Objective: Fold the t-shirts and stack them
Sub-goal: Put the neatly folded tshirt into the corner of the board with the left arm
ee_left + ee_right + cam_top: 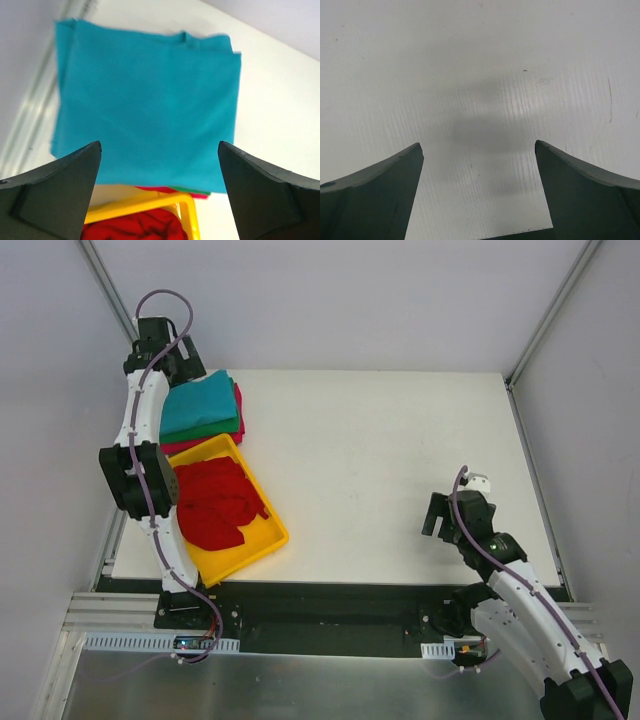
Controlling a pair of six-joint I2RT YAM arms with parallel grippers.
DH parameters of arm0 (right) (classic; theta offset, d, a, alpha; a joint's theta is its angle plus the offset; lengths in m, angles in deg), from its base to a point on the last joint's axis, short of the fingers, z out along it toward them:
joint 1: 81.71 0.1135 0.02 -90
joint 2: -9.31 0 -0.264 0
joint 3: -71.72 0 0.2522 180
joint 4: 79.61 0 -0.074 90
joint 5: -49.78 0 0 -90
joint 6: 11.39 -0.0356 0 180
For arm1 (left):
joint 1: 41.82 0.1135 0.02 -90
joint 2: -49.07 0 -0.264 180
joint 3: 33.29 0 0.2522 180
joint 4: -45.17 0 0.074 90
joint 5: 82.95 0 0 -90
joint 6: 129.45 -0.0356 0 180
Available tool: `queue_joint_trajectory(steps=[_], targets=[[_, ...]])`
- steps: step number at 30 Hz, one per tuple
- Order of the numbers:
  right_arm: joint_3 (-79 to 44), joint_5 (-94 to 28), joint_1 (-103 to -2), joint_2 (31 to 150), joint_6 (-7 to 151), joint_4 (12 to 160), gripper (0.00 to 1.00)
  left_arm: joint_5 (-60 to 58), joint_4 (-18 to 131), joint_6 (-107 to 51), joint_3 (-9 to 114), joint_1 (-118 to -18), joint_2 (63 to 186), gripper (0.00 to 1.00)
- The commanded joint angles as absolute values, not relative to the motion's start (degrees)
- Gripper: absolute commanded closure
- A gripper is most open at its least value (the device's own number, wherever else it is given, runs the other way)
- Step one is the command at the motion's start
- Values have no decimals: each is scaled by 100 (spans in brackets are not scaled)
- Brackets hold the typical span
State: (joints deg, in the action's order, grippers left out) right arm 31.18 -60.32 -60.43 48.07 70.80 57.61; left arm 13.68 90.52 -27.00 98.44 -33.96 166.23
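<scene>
A folded teal-blue t-shirt [200, 403] tops a stack at the table's back left, over a green t-shirt [216, 427] and a magenta-pink t-shirt [188, 446]. Crumpled red t-shirts [215, 502] lie in the yellow tray [266, 540] in front of the stack. My left gripper [168, 352] is raised, open and empty. In the left wrist view the left gripper [160, 145] frames the teal shirt [150, 100], with green [192, 190] and magenta [152, 188] edges, the tray rim [139, 204] and red cloth [135, 227] below. My right gripper [445, 510] [478, 145] is open over bare table.
The white table [380, 470] runs from the tray to the right arm. Grey walls and metal frame posts [105, 285] close in the back and sides. A metal rail [300, 595] runs along the near edge.
</scene>
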Motion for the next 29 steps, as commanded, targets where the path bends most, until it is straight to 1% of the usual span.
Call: queue_joint_trajectory(steps=[1, 3, 4, 8, 10, 12, 14, 16, 19, 21, 29], targets=[[2957, -6052, -6044, 4535, 7167, 5675, 4, 266, 9162, -2056, 9247, -3469, 15913, 1], [3019, -6087, -6035, 4386, 7080, 5718, 4, 668, 9092, -1731, 8659, -3697, 15272, 1], [3054, -6131, -6044, 4307, 6975, 5701, 4, 1053, 9022, -1651, 8325, -3864, 14964, 1], [3115, -6175, -6035, 4025, 6745, 5753, 4, 2319, 8592, -1125, 6455, -5013, 13410, 1], [3133, -6149, -6044, 3884, 6719, 5798, 4, 2436, 8268, -896, 5443, -5655, 12619, 1], [3168, -6123, -6044, 3761, 6710, 5824, 4, 2594, 7889, -711, 4476, -6498, 11889, 1], [3212, -6088, -6035, 3682, 6771, 5859, 4, 2883, 7730, -405, 3597, -7123, 11317, 1], [3238, -6079, -6035, 3647, 6842, 5894, 4, 2772, 7616, -148, 2946, -7581, 10964, 1], [3212, -6079, -6035, 3612, 6860, 5877, 4, 2744, 7633, 45, 2267, -8188, 10769, 1], [3256, -6035, -6035, 3542, 6859, 5929, 4, 2788, 7633, 238, 2003, -8391, 10673, 1], [3537, -5903, -6044, 2918, 6851, 6193, 4, 2814, 7642, 221, 1739, -8497, 10269, 1]])
